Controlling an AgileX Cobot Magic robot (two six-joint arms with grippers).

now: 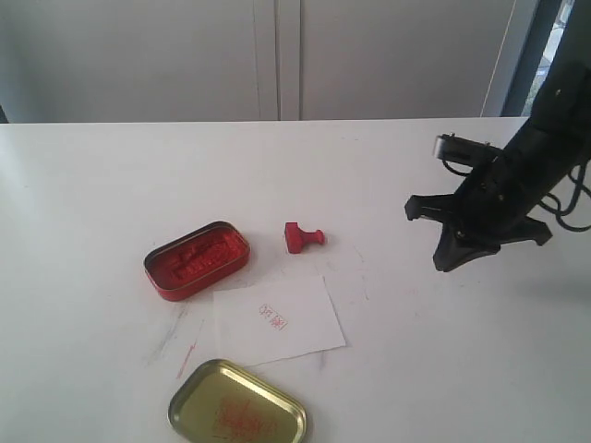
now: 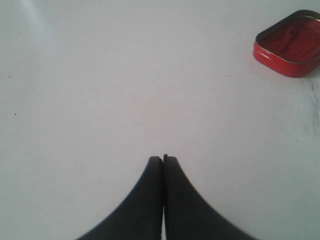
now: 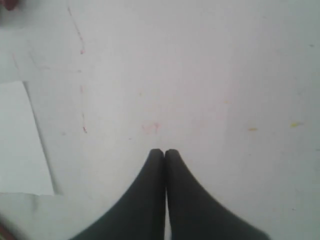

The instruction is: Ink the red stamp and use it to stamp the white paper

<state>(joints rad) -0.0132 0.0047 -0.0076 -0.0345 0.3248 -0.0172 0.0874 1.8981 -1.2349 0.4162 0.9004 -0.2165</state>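
Exterior view, knobbed red stamp (image 1: 303,238) sideways, flat white paper (image 1: 277,318), left gripper (image 2: 162,158) and right gripper (image 3: 164,151) closed, empty

Observed on white tabletop (image 1: 92,175): open oblong red ink tin (image 1: 197,259), inside caked red; gold oblong lid (image 1: 237,407), red-smeared, lying separately, well apart from tin.
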